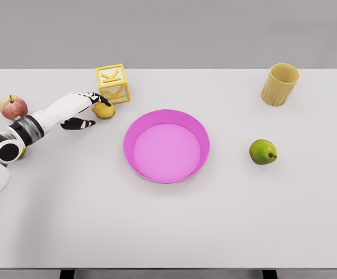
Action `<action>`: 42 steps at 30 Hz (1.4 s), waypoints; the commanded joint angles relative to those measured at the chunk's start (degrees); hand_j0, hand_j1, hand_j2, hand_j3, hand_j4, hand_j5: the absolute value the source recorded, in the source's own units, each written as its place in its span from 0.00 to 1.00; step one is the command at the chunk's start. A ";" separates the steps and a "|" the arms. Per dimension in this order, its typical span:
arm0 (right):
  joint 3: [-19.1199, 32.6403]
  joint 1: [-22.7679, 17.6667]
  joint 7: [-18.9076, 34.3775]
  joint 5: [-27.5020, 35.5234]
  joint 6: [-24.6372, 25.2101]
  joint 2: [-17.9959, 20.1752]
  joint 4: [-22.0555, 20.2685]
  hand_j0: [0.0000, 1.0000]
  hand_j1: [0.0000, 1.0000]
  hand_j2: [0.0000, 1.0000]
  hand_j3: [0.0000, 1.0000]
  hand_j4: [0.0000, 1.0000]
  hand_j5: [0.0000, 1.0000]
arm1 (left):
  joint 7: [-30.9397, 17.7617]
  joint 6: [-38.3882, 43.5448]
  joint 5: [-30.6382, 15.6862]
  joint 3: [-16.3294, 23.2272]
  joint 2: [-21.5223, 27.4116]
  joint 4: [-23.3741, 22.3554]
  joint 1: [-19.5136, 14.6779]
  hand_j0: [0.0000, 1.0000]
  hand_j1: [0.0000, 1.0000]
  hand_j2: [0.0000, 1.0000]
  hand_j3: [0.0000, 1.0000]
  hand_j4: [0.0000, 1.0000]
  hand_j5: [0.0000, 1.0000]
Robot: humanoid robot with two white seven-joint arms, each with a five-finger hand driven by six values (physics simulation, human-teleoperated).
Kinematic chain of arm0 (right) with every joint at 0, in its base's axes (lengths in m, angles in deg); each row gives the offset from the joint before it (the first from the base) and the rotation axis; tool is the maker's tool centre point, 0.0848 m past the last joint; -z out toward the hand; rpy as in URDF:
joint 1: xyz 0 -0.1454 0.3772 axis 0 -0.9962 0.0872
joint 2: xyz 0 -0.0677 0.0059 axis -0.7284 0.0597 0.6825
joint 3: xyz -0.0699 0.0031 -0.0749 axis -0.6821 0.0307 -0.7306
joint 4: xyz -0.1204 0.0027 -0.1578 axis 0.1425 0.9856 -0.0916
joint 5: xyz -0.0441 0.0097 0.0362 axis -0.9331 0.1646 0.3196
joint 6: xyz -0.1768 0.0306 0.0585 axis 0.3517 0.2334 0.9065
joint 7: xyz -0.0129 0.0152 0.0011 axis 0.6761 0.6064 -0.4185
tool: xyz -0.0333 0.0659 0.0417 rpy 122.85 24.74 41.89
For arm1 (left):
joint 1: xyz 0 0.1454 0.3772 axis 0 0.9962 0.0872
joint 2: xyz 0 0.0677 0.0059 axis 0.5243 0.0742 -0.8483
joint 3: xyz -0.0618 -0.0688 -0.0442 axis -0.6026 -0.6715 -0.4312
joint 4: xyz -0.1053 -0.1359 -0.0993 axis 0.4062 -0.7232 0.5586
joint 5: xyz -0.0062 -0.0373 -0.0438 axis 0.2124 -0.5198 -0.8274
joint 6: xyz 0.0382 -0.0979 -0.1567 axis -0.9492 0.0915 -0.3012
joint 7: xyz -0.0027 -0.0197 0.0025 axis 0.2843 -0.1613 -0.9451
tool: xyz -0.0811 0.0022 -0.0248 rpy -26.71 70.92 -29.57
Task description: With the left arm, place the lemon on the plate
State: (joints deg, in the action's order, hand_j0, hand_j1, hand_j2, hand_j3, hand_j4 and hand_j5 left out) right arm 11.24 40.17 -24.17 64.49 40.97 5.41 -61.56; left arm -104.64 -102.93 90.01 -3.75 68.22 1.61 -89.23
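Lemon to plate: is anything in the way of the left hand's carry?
Nothing visible blocks it. The lemon sits at the left hand, with bare table between it and the pink plate to its right. The yellow letter block stands just behind the lemon, off the path.

One letter on the yellow block

The only readable sign is the letter K on the yellow block point(113, 83), which stands on the worktop point(168, 221) at about eleven o'clock from the pink plate point(166, 146). The K is cut as a raised yellow shape inside a square frame; it shows once on the block's top face, tilted, and once more on the face turned toward the camera. No other thing in view carries a word, number, label or brand that can be read.
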 commanded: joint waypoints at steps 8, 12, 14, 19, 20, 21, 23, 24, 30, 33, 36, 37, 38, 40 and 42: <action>-0.01 0.00 0.01 -0.01 0.00 -0.01 -0.05 1.00 1.00 1.00 1.00 1.00 1.00 | 0.02 0.08 -0.35 0.00 -0.41 0.03 0.00 0.68 0.68 0.68 0.68 0.68 0.68; -0.01 0.00 0.01 -0.01 0.00 -0.01 0.04 1.00 1.00 1.00 1.00 1.00 1.00 | 0.11 0.08 -0.35 0.00 -0.41 -0.06 0.00 0.68 0.68 0.68 0.68 0.68 0.68; -0.01 0.00 0.01 -0.01 0.00 -0.01 0.04 1.00 1.00 1.00 1.00 1.00 1.00 | 0.11 0.08 -0.35 0.00 -0.59 -0.06 0.00 0.68 0.68 0.68 0.68 0.68 0.68; -0.01 0.00 0.01 -0.01 0.00 -0.01 0.04 1.00 1.00 1.00 1.00 1.00 1.00 | 0.19 0.08 -0.27 0.18 -1.03 -0.06 0.00 0.68 0.68 0.68 0.68 0.68 0.68; -0.01 0.00 0.01 -0.01 0.00 -0.01 0.04 1.00 1.00 1.00 1.00 1.00 1.00 | 0.19 0.08 -0.27 0.18 -1.03 0.03 0.00 0.68 0.68 0.68 0.68 0.68 0.68; -0.01 0.00 0.01 -0.01 0.00 -0.01 0.04 1.00 1.00 1.00 1.00 1.00 1.00 | 0.19 0.08 -0.27 0.18 -1.38 -0.06 0.00 0.68 0.68 0.68 0.68 0.68 0.68; -0.01 0.00 0.01 -0.01 0.00 -0.01 0.04 1.00 1.00 1.00 1.00 1.00 1.00 | 0.19 0.08 -0.27 0.18 -1.47 -0.06 0.00 0.68 0.68 0.68 0.68 0.68 0.68; -0.01 0.00 0.01 -0.01 0.00 -0.01 0.04 1.00 1.00 1.00 1.00 1.00 1.00 | 0.19 0.08 -0.27 0.18 -1.64 -0.06 0.00 0.68 0.68 0.68 0.68 0.68 0.68; -0.01 0.00 0.01 -0.01 0.00 -0.01 0.04 1.00 1.00 1.00 1.00 1.00 1.00 | 0.28 0.08 -0.27 0.27 -1.73 -0.06 0.00 0.68 0.68 0.68 0.68 0.68 0.68; -0.01 0.00 0.01 -0.01 0.00 -0.01 -0.05 1.00 1.00 1.00 1.00 1.00 1.00 | 0.28 0.08 -0.18 0.27 -2.17 -0.06 0.00 0.68 0.68 0.68 0.68 0.68 0.68; -0.01 0.00 0.01 -0.01 0.00 -0.01 0.04 1.00 1.00 1.00 1.00 1.00 1.00 | 0.28 0.08 -0.18 0.27 -2.17 -0.06 0.00 0.68 0.68 0.68 0.68 0.68 0.68; -0.01 0.00 0.01 -0.01 0.00 -0.01 -0.05 1.00 1.00 1.00 1.00 1.00 1.00 | 0.19 0.08 -0.18 0.27 -2.26 -0.06 0.00 0.68 0.68 0.68 0.68 0.68 0.68; -0.01 0.00 0.01 -0.01 0.00 -0.01 0.04 1.00 1.00 1.00 1.00 1.00 1.00 | 0.28 0.08 -0.18 0.27 -2.26 -0.06 0.00 0.68 0.68 0.68 0.68 0.68 0.68; -0.01 0.00 0.01 -0.01 0.00 -0.01 -0.05 1.00 1.00 1.00 1.00 1.00 1.00 | 0.28 0.08 -0.18 0.27 -2.61 -0.06 0.00 0.68 0.68 0.68 0.68 0.68 0.68; -0.01 0.00 0.01 -0.01 0.00 -0.01 0.04 1.00 1.00 1.00 1.00 1.00 1.00 | 0.28 0.08 -0.18 0.27 -2.70 0.03 0.00 0.68 0.68 0.68 0.68 0.68 0.68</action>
State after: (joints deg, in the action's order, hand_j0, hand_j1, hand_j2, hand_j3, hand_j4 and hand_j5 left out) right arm 11.24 40.17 -24.17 64.51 40.97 5.41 -61.57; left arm -104.33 -102.89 90.08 -3.45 65.69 1.55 -89.23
